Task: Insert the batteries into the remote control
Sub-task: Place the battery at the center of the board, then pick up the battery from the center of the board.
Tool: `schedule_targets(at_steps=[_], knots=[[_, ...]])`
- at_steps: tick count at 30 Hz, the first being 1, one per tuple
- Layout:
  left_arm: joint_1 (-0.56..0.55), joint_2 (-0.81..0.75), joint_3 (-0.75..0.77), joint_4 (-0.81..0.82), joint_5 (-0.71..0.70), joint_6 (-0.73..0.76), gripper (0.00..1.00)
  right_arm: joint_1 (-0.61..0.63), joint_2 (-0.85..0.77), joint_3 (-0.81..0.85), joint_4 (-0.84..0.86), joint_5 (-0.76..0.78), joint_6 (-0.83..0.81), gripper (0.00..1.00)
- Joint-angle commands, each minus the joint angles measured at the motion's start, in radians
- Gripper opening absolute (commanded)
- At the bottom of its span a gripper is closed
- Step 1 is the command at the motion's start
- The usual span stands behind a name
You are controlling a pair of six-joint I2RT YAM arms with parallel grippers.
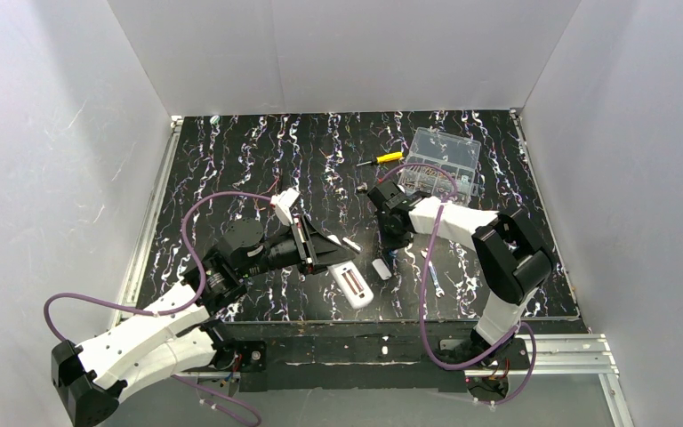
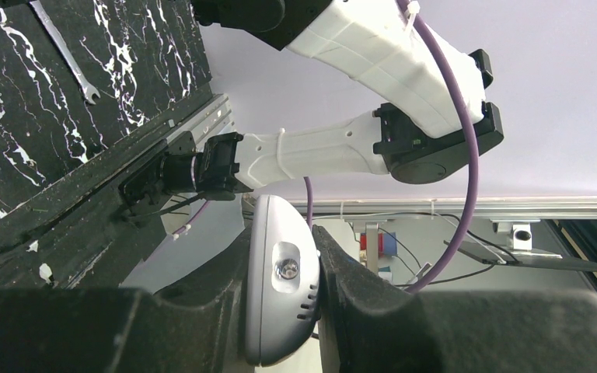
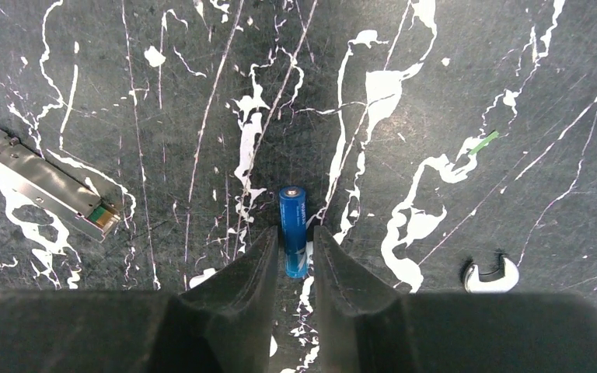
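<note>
Open tabletop (image 3: pixel 435 93) surrounds battery (image 3: pixel 293 221) between jaws of right tool (image 3: pixel 294 235), grip unclear; left tool (image 2: pixel 280 239) clamps remote control (image 2: pixel 278 311).

On my feed the tabletop (image 1: pixel 231 160) is black, streaked all over with white marble-like veins. The slim cylindrical battery (image 3: pixel 293 231) has a deep blue wrap. The oblong plastic remote control (image 2: pixel 280 291) is white, with a paler grey patch around its clear bulb. I also see a screwdriver with a yellow handle (image 1: pixel 382 158), a flat silver metal wrench (image 2: pixel 66 50), purple cables (image 1: pixel 231 194), and arms (image 1: pixel 142 334) in white with black joints.
</note>
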Motion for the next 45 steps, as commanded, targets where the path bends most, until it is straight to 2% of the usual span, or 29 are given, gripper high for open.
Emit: schedule_targets(at_steps=[1,10,14,17,23,31,36,40,45], knots=[[0.006,-0.029,0.03,0.064,0.016,0.009,0.0,-0.007,0.048,-0.01,0.01,0.026,0.013,0.27],[0.006,-0.019,0.031,0.068,0.018,0.005,0.0,-0.007,-0.021,-0.052,0.008,0.004,0.011,0.02],[0.007,-0.013,0.03,0.071,0.021,0.004,0.0,-0.008,-0.151,-0.066,-0.02,0.027,0.004,0.01],[0.007,-0.012,0.028,0.07,0.02,0.006,0.0,-0.009,-0.306,-0.09,0.001,-0.015,-0.056,0.01],[0.013,-0.015,0.024,0.063,0.017,0.014,0.0,-0.008,-0.708,-0.203,0.157,-0.238,-0.235,0.01],[0.018,-0.022,0.024,0.052,0.013,0.032,0.0,-0.008,-1.097,-0.343,0.429,-0.58,-0.423,0.01],[0.018,-0.021,0.033,0.048,0.013,0.05,0.0,-0.008,-1.229,-0.36,0.526,-0.792,-0.5,0.01],[0.018,-0.019,0.038,0.052,0.019,0.064,0.0,-0.009,-1.269,-0.324,0.515,-0.973,-0.614,0.01],[0.018,-0.019,0.037,0.08,0.026,0.078,0.0,-0.008,-1.295,-0.307,0.504,-1.101,-0.687,0.01]])
